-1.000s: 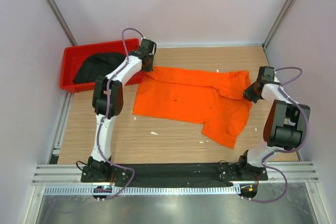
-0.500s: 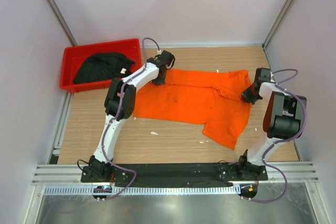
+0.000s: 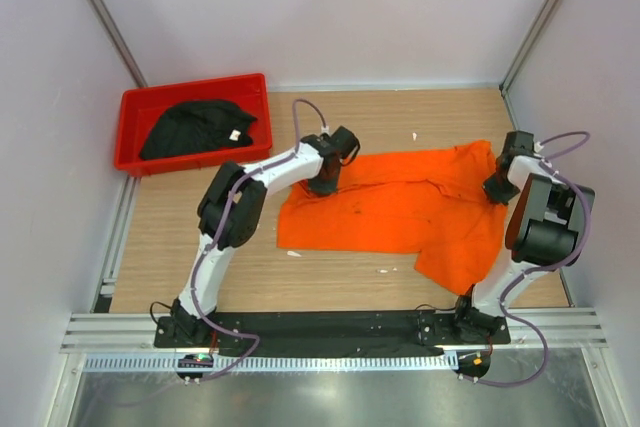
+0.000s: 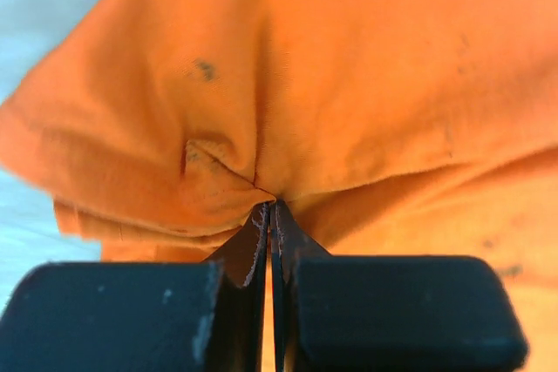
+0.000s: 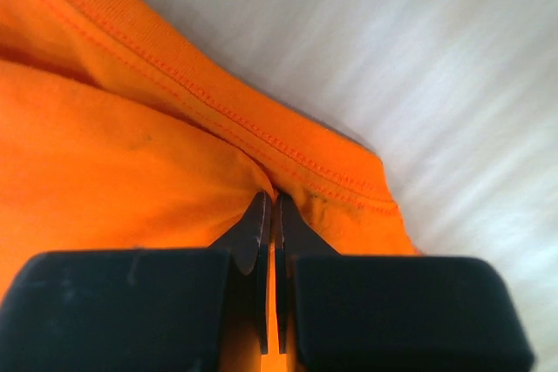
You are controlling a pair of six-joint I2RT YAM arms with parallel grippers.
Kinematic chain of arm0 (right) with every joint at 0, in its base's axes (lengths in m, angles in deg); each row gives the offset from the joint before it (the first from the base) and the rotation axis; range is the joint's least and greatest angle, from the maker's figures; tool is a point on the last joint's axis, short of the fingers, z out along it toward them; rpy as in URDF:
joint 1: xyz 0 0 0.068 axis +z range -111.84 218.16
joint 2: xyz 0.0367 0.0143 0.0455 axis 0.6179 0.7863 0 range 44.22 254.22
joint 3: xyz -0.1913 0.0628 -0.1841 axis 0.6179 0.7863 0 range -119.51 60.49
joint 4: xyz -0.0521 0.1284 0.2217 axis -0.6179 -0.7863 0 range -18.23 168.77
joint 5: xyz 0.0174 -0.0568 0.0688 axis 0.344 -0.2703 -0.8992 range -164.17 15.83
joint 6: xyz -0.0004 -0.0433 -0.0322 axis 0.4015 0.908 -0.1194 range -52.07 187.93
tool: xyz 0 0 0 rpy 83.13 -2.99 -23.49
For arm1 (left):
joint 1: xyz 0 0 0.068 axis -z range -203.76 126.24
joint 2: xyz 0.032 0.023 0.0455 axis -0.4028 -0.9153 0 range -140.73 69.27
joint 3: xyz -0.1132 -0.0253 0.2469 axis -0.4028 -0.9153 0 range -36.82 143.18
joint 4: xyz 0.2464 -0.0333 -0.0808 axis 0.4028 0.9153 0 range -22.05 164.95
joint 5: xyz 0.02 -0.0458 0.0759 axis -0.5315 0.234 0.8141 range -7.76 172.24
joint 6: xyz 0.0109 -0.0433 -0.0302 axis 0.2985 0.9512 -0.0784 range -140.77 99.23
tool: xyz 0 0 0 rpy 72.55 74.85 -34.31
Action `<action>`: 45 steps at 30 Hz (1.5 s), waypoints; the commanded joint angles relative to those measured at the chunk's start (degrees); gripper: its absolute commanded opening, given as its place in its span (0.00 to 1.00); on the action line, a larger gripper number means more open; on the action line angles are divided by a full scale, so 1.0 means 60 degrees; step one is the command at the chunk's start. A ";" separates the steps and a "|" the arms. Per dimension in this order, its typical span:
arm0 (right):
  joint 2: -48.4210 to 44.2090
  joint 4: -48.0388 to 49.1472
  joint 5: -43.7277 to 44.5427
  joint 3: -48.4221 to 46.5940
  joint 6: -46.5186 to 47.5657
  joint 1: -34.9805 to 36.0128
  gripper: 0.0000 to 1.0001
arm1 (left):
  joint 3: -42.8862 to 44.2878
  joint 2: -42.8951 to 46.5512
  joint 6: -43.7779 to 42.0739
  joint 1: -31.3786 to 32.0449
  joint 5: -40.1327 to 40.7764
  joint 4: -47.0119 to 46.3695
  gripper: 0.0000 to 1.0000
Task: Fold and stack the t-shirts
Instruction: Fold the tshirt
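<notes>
The orange t-shirt (image 3: 400, 207) lies spread and wrinkled on the wooden table, right of centre. My left gripper (image 3: 325, 185) is shut on its upper left corner; in the left wrist view the cloth (image 4: 331, 84) bunches at the closed tips (image 4: 271, 206). My right gripper (image 3: 494, 190) is shut on the shirt's upper right edge; in the right wrist view its tips (image 5: 273, 198) pinch the cloth just under a stitched hem (image 5: 261, 137). The black t-shirt (image 3: 195, 129) with a small white tag lies crumpled in the red bin.
The red plastic bin (image 3: 140, 102) stands at the back left of the table (image 3: 200, 237). White walls with metal posts close the back and sides. A few small white scraps lie on the wood near the shirt's front edge.
Both grippers have dragged the orange shirt to the right and toward the near edge. The left gripper moved from beside the bin to the table's middle; the shirt is more bunched.
</notes>
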 commanded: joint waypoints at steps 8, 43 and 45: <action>-0.0049 -0.0914 0.0901 -0.0373 0.1264 -0.0864 0.01 | -0.0425 -0.0486 0.1472 0.2113 -0.3523 0.0858 0.00; 0.0388 -0.0548 -0.2968 -0.5572 -0.0464 -0.0073 0.01 | 0.4101 -0.0675 -0.0755 -0.2237 -0.0578 0.0317 0.00; 0.0682 -0.0533 -0.2997 -0.6085 -0.0596 -0.0087 0.01 | 0.4145 -0.0733 -0.0740 -0.2427 -0.0710 0.0024 0.00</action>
